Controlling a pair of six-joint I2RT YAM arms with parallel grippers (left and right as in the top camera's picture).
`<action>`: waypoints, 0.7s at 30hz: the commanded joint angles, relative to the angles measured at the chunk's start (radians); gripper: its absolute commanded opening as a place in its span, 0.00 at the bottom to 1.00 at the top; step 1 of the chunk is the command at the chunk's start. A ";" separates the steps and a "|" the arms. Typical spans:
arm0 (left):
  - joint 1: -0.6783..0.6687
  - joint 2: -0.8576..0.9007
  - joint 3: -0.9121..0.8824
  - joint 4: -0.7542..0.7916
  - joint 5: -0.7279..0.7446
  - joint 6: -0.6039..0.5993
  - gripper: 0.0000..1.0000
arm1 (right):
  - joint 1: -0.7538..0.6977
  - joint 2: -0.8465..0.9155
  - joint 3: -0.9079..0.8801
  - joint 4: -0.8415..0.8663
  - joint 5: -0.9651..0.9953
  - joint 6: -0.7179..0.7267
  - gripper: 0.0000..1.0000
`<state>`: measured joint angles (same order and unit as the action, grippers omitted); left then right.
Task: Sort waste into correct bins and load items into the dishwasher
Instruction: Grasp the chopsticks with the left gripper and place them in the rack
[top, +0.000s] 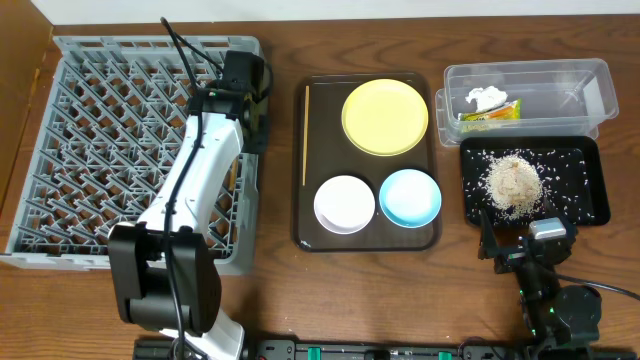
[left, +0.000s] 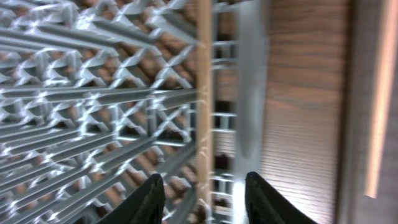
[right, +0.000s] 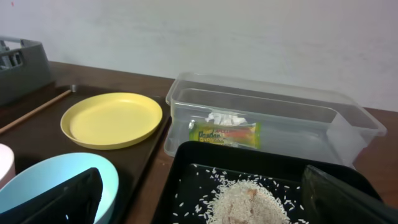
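The grey dish rack (top: 90, 150) stands at the left. My left gripper (top: 243, 85) hovers over its right edge, open (left: 202, 186). One wooden chopstick (left: 204, 93) lies in the rack between the open fingers, apart from them. The other chopstick (top: 305, 135) lies on the brown tray, also seen in the left wrist view (left: 379, 93). The yellow plate (top: 385, 117), white bowl (top: 344, 203) and light blue bowl (top: 410, 196) sit on that tray. The clear tub (top: 590, 95) holds the tissue (top: 485, 98) and wrapper (top: 490, 114). Rice scraps (top: 513, 183) lie in the black tray (top: 590, 200). My right gripper (top: 510, 240) is open and empty (right: 205, 199) at the black tray's near edge.
The dark brown serving tray (top: 320, 235) sits between the rack and the bins. A strip of bare wooden table (top: 275, 150) separates rack and tray. The right arm's base (top: 560, 310) is at the front right edge.
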<state>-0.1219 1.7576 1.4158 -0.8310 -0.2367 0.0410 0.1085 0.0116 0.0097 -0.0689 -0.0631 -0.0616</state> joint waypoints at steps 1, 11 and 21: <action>-0.057 -0.051 0.027 0.026 0.267 -0.017 0.44 | -0.003 -0.006 -0.004 0.001 0.000 0.012 0.99; -0.211 0.083 0.007 0.253 0.129 -0.136 0.40 | -0.003 -0.006 -0.004 0.001 0.000 0.012 0.99; -0.215 0.284 0.007 0.343 0.086 -0.152 0.40 | -0.003 -0.006 -0.004 0.001 0.000 0.012 0.99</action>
<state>-0.3412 2.0117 1.4178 -0.4927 -0.1120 -0.0872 0.1085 0.0116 0.0097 -0.0689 -0.0631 -0.0616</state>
